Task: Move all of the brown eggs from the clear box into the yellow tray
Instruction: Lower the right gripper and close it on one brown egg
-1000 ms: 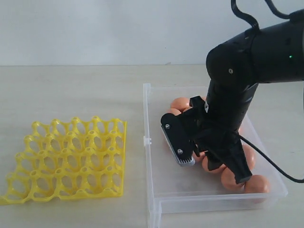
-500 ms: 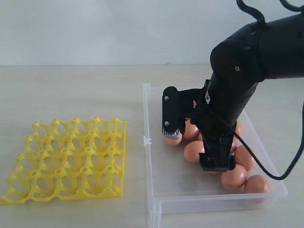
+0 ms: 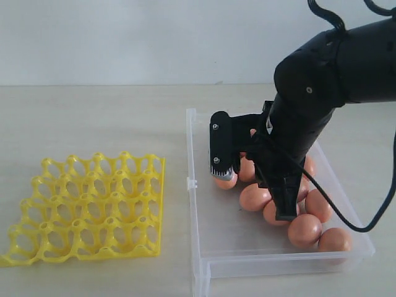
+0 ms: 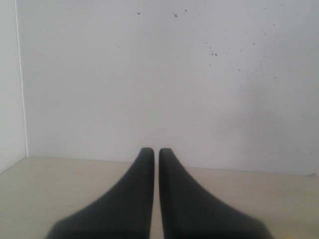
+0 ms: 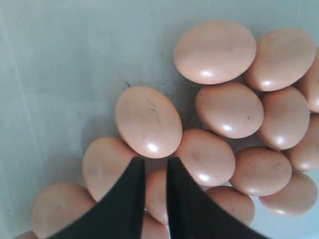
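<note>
Exterior view, nearest first: the front wall of the clear box [image 3: 278, 265] runs along the lower edge of the scene, on a pale table [image 3: 93, 117]. Just behind that wall, at the box's right front corner, two of the brown eggs [image 3: 304, 229] lie side by side; more eggs cluster further back in the box, several hidden by the arm. The front left part of the box floor is bare plastic. The yellow tray [image 3: 86, 207] sits well apart to the left of the box, flat on the table, and every cup that shows is without an egg.

Above the eggs the right gripper [image 3: 284, 213] reaches down into the box, its dark fingertip low among the eggs near the middle of the cluster. The black wrist camera block [image 3: 221, 151] hangs beside it, over an egg near the box's left wall. Behind all this a plain white wall [image 3: 124, 37] closes the scene.

The right wrist view looks straight down on the heap: the right gripper's [image 5: 155, 172] two black fingers stand close together with only a slim gap, their tips over eggs below; I cannot tell whether they pinch one.

The left wrist view shows the left gripper [image 4: 156, 152] with its fingers nearly touching, nothing between them, facing the wall.
</note>
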Robot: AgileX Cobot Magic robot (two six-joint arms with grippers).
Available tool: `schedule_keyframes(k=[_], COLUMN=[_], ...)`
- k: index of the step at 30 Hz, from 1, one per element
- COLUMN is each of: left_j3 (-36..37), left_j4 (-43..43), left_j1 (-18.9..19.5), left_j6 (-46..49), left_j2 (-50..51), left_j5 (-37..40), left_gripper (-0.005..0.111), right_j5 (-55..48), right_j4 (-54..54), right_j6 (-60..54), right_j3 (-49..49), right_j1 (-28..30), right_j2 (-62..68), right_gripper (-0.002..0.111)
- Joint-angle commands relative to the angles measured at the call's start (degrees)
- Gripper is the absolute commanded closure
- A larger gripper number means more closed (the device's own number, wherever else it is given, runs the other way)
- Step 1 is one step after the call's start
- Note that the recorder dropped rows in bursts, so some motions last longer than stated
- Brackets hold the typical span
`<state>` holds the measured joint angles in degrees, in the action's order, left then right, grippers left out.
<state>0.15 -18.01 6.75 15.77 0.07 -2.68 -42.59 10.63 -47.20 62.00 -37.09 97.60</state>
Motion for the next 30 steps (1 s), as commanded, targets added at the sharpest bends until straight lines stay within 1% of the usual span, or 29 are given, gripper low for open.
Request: schedule_keyframes(k=[1,2,3,4,5,7,11,14,16,25,30], left_j3=[-0.2,-0.2,-0.2,-0.2,-0.2,-0.2,-0.2,-0.2,-0.2,-0.2,-0.2], left_j4=[-0.3,-0.3,-0.3,-0.3,-0.3,-0.3,-0.3,-0.3,-0.3,-0.3,-0.3], left_j1=[0.1,0.1,0.1,0.1,0.1,0.1,0.1,0.1,0.1,0.1,0.1], left_j6=[0.2,0.2,0.2,0.2,0.2,0.2,0.2,0.2,0.2,0.2,0.2], left_j2=[-0.1,-0.1,-0.1,-0.1,-0.1,-0.1,-0.1,-0.1,-0.1,-0.1,-0.1], left_j5=[-0.3,-0.3,-0.3,-0.3,-0.3,-0.3,-0.3,-0.3,-0.3,-0.3,-0.3], left_gripper=[0.103,0.103,0.103,0.103,0.103,0.103,0.103,0.103,0.103,0.103,0.103], right_j5=[0.2,-0.6,-2.6,-2.9,0.0,1.5,1.0,0.9,1.5,6.5,6.8], right_j4=[-0.3,-0.9,-1.2,-1.2,0.3,2.2,0.8,-2.6,-2.6,-2.1,0.2], right_j6=[-1.5,-3.3,-6.3,-7.2,-4.2,0.0,0.0,-3.8,-5.3,-5.3,-5.3], right_j3=[-0.2,-0.2,-0.2,-0.2,-0.5,-0.6,-0.6,-0.6,-0.6,-0.6,-0.6], right_j1=[-0.1,-0.1,-0.1,-0.1,-0.1,-0.1,-0.1,-0.1,-0.1,-0.1,-0.1], right_j2=[-0.3,-0.3,-0.3,-0.3,-0.3,-0.3,0.7,3.5,4.3,6.3,8.9], right_gripper=[0.099,0.091,0.062,0.04,0.003,0.006,0.006,0.006,0.006,0.006,0.006])
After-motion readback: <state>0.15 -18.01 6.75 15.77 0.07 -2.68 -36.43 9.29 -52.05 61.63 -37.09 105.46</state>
